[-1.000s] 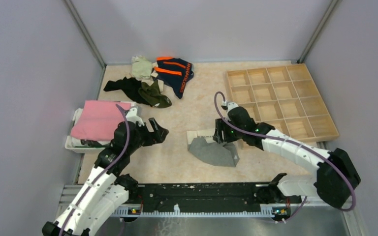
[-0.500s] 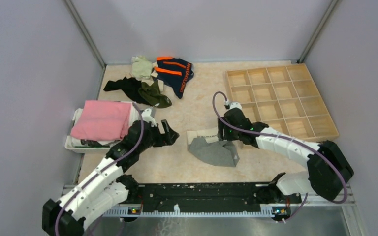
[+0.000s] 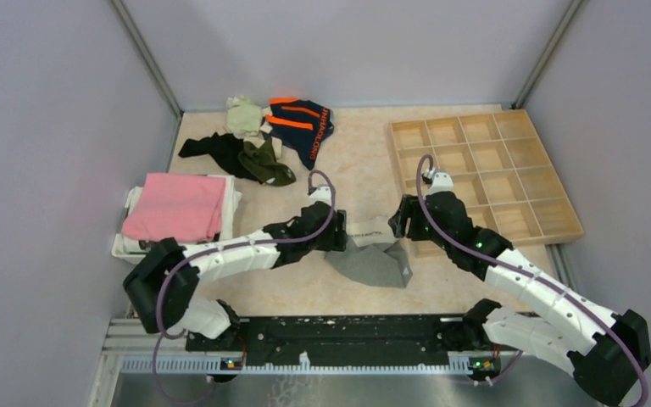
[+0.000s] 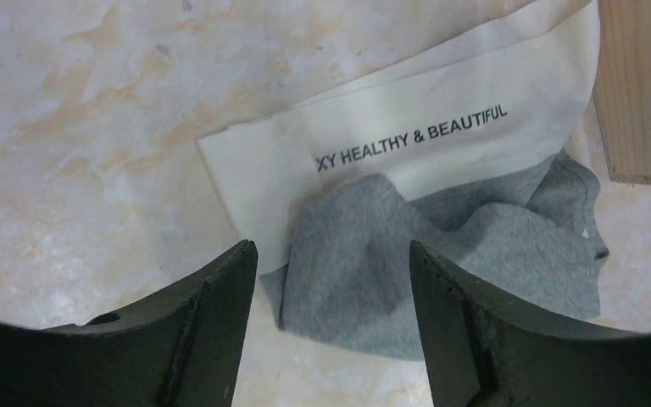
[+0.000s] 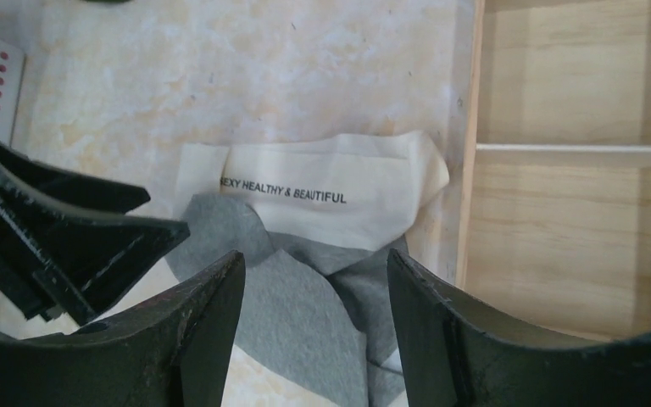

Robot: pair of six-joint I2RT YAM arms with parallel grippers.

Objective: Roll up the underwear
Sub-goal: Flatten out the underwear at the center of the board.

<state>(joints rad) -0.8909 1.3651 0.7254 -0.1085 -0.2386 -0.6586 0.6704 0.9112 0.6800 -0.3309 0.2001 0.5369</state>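
my l gripper (image 4: 331, 254) is spread wide w/ nothing in it, over the left edge of the grey cotton underwear w/ cream lettered waistband (image 3: 373, 261). my r gripper (image 5: 315, 263) is also spread and empty, over its right end. the underwear lies crumpled mid beige marbled table (image 3: 339, 170), just beside the near-left corner of the wooden grid tray (image 3: 458, 119). can't tell if any finger touches cloth.
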